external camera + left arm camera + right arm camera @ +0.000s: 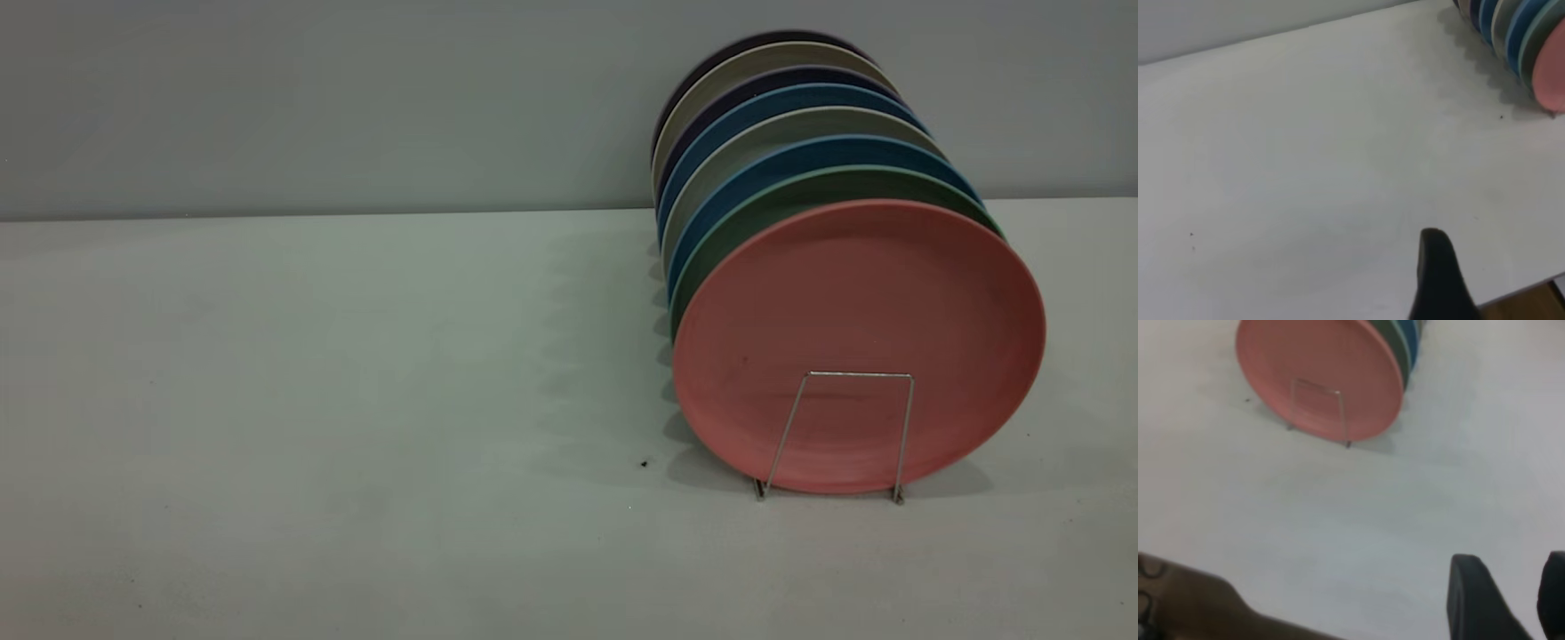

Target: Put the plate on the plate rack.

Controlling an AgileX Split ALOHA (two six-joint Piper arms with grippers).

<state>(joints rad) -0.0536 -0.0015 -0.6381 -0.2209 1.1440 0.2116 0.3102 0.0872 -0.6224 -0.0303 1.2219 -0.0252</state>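
Note:
The salmon-pink plate [853, 293] stands upright on edge in the front slot of the thin wire plate rack [858, 374], behind the rack's front loop. It is the nearest of a row of plates. It also shows in the right wrist view [1318, 360] with the rack's loop [1317, 386] in front, and at the edge of the left wrist view [1555, 73]. My right gripper [1511, 560] is partly open, well away from the plate over bare table. My left gripper [1438, 267] shows only as a dark part, far from the rack. Neither arm is in the exterior view.
Behind the pink plate stand a green plate [800, 191], blue plates [782, 156] and grey and dark ones, all upright in the rack. The pale table [356, 373] stretches left of the rack. A wall runs behind. The table's edge shows in the left wrist view [1518, 297].

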